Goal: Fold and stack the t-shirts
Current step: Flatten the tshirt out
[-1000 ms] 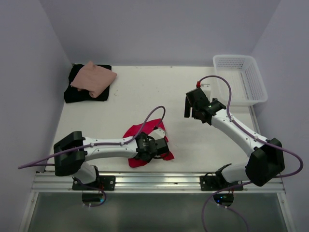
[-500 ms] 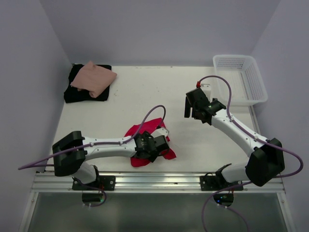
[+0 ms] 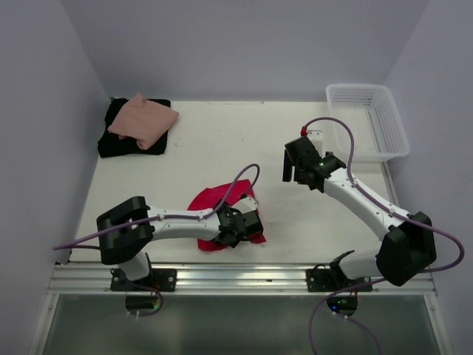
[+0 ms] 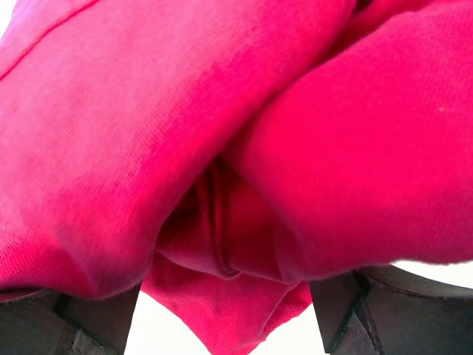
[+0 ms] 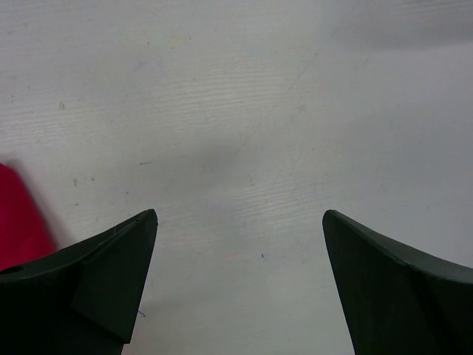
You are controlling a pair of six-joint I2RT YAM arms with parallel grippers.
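The bright red t-shirt [image 3: 209, 201] lies crumpled near the front edge, left of centre. My left gripper [image 3: 246, 225] sits low on its right side. In the left wrist view red cloth [image 4: 222, 133] fills the frame; the left gripper [image 4: 225, 292] is open, fingers wide, with a fold hanging loose between them and white table showing on either side. The salmon-pink t-shirt [image 3: 144, 120] lies folded on the black t-shirt [image 3: 126, 144] at the back left. My right gripper [image 3: 295, 167] hovers open over bare table [image 5: 244, 111], the right gripper [image 5: 240, 214] holding nothing.
A white lattice basket [image 3: 384, 126] stands at the back right corner. Purple cables loop over both arms. Walls close in the left, back and right sides. A sliver of the red t-shirt [image 5: 18, 222] shows at the left edge of the right wrist view.
My left gripper's jaws have spread wider over the red t-shirt, and the left arm has swung its elbow rightward. The red cloth has shifted slightly left. The right arm has not moved.
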